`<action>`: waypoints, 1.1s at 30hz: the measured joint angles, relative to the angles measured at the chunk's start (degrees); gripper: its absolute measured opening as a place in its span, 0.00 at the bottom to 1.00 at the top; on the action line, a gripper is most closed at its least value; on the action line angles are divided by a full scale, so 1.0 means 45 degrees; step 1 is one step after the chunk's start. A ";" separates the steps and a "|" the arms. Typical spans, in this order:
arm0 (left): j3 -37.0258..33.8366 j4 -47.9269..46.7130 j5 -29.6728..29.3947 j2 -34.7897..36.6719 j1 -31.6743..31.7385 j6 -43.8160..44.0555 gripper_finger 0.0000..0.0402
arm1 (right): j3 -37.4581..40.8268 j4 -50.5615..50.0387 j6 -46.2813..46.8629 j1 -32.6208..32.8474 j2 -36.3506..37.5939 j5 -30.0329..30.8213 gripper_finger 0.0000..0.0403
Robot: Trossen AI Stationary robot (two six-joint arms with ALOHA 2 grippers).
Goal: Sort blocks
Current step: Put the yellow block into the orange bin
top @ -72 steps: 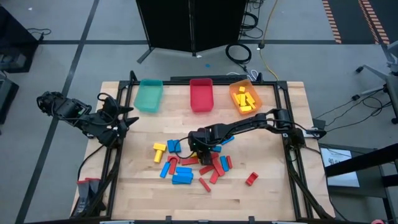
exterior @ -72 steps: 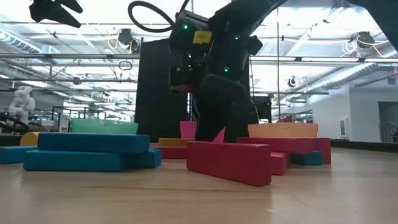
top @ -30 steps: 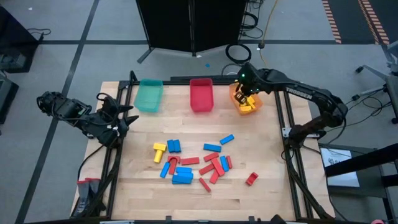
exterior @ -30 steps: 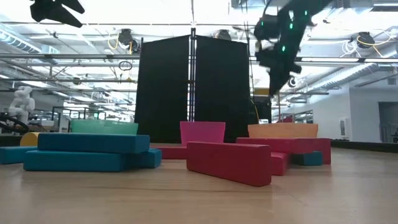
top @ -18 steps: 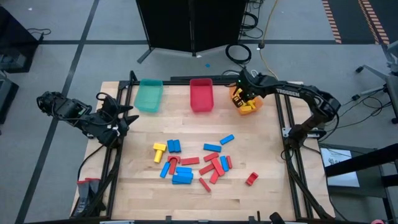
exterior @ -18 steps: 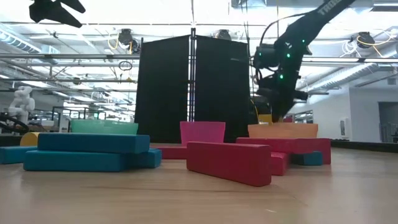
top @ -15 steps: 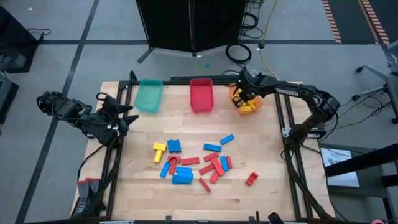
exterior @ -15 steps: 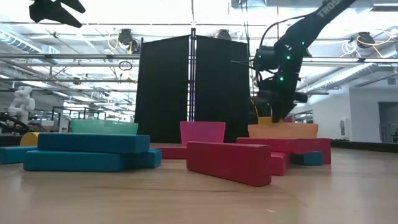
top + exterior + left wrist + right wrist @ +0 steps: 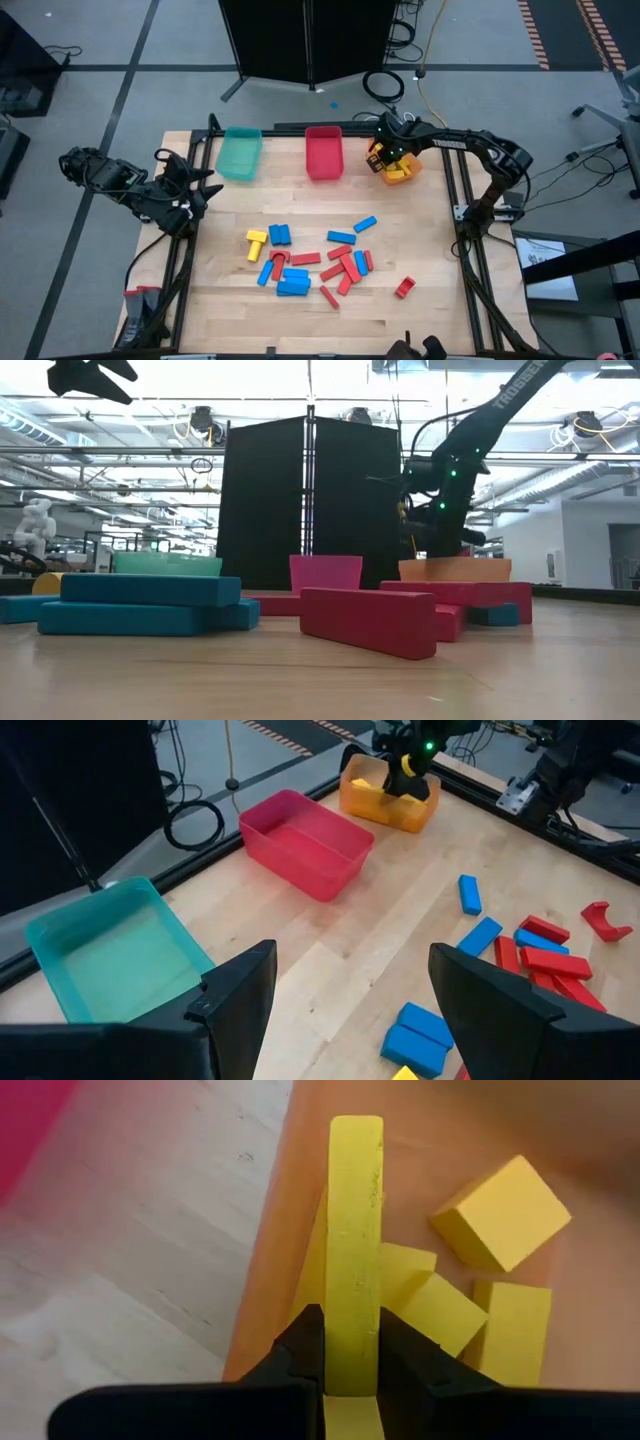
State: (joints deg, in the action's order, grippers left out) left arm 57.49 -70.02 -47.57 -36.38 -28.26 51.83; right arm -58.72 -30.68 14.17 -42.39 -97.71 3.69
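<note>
While the right gripper [image 9: 352,1370] hangs over the orange bin [image 9: 408,168], its fingers are clamped on a long yellow block [image 9: 354,1250].

Other yellow blocks [image 9: 500,1212] already lie in that bin (at the table's far right); the red bin [image 9: 323,152] and teal bin [image 9: 239,153] stand beside it in a row; red and blue blocks [image 9: 339,262], plus two yellow pieces [image 9: 256,240], lie scattered mid-table; the left gripper [image 9: 350,1010] waits at the table's left edge, fingers apart, holding nothing.
</note>
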 joint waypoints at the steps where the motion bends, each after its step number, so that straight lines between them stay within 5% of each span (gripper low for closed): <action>1: 0.0000 0.0000 0.0005 0.0000 0.0002 0.0000 0.67 | 0.0000 -0.0005 -0.0004 0.0000 -0.0015 0.0010 0.12; 12: 0.0000 -0.0005 0.0206 0.0000 0.0002 -0.0032 0.67 | -0.2143 -0.1981 -0.1052 -0.0162 0.0400 -0.1253 0.48; 20: 0.0005 -0.0002 0.1534 -0.1224 0.0015 -0.0092 0.67 | -0.6998 -0.6156 -0.3180 -0.0141 0.1182 -0.1241 0.49; 25: 0.0005 0.0010 0.2966 -0.3332 0.0026 -0.2123 0.67 | -0.9822 -0.7498 -0.3799 0.0011 0.1925 -0.1961 0.48; 33: 0.0005 0.0156 0.3977 -0.5950 0.0470 -0.3841 0.67 | -1.2310 -0.9566 -0.3667 0.0639 0.3024 -0.2552 0.49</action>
State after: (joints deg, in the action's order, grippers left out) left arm 57.52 -69.32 -29.67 -63.15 -26.14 34.54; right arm -114.11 -73.73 -2.33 -39.51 -84.10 -7.79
